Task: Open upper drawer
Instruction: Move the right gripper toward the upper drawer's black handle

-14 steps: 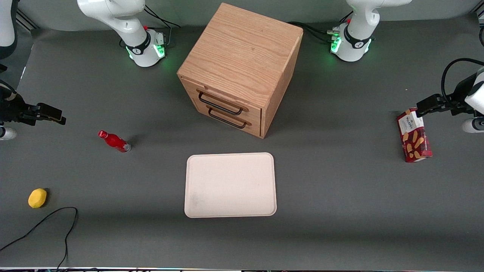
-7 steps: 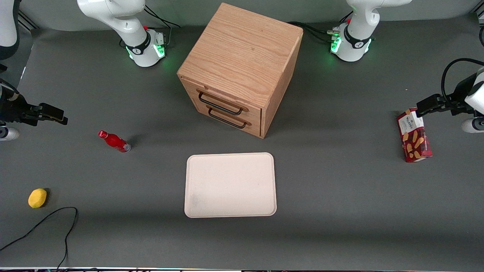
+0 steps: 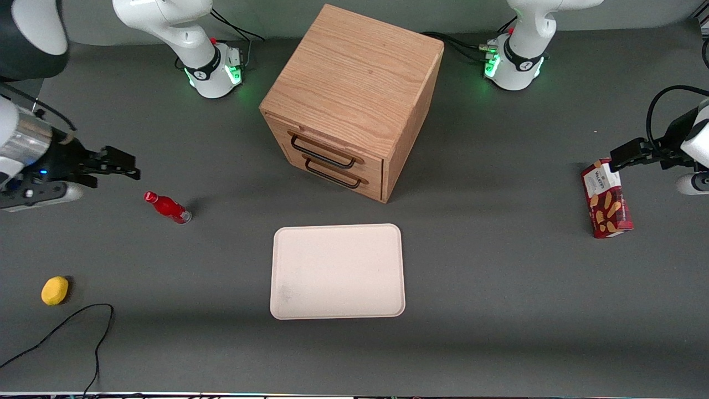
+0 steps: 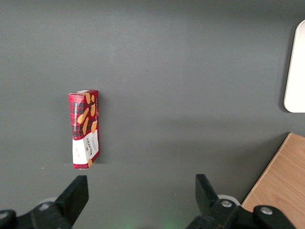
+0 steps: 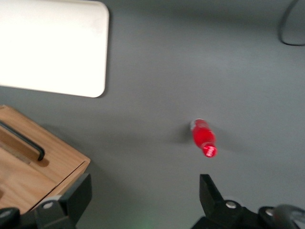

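Sweeping the front view from the working arm's end of the table, I see a yellow lemon [image 3: 55, 290] near the table's front edge, with a black cable [image 3: 66, 332] curling just beside it. Above the table there, my gripper [image 3: 128, 167] hangs in the air with its fingers spread wide and nothing between them; the right wrist view shows both fingers [image 5: 78, 193] well apart. A red bottle [image 3: 168, 207] stands upright near the gripper, nearer to the camera than it.

Mid-table sits the wooden cabinet [image 3: 354, 83]. Its upper drawer [image 3: 327, 148] looks shut, flush with the front, black wire handle [image 3: 323, 153] untouched, directly above the lower drawer [image 3: 335, 176]. A cream tray [image 3: 337, 271] lies flat in front of the cabinet, nearer to the camera.

Toward the parked arm's end lies a red biscuit box [image 3: 606, 198].
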Tool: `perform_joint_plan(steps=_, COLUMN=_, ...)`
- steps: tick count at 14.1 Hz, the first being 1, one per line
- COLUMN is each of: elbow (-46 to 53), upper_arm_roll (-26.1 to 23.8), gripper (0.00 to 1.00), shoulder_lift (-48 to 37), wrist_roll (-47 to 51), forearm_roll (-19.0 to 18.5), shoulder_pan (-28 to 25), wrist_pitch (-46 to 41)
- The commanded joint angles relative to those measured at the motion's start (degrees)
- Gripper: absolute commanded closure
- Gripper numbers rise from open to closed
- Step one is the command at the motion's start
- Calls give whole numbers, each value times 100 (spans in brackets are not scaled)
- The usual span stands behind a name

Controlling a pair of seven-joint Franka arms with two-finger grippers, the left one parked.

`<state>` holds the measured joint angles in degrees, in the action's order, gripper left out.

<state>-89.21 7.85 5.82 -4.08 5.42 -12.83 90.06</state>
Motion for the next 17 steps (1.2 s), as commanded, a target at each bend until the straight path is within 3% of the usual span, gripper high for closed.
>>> perform_joint_plan(steps=1, elbow=194, upper_arm_roll=59, gripper=0, shoulder_lift=340, wrist_roll=-31, forearm_roll=152, shoulder_pan=-298, wrist_pitch=90)
perform_joint_plan(steps=5, elbow=194, upper_arm_roll=50, gripper=0, shoulder_lift=709, wrist_roll=-549, forearm_roll=239, shoulder_pan=-651, wrist_pitch=486)
perform_joint_plan(steps=8, elbow=211, upper_arm_roll=32, gripper=0, shoulder_lift=903, wrist_roll=-1022, forearm_roll=889, shoulder_pan=-651, wrist_pitch=486)
perform_joint_plan(steps=17, elbow=809, upper_arm_roll=-169, gripper=0, shoulder_lift=1412, wrist_roll=-2071, forearm_roll=934, shoulder_pan=-1002, wrist_pitch=416)
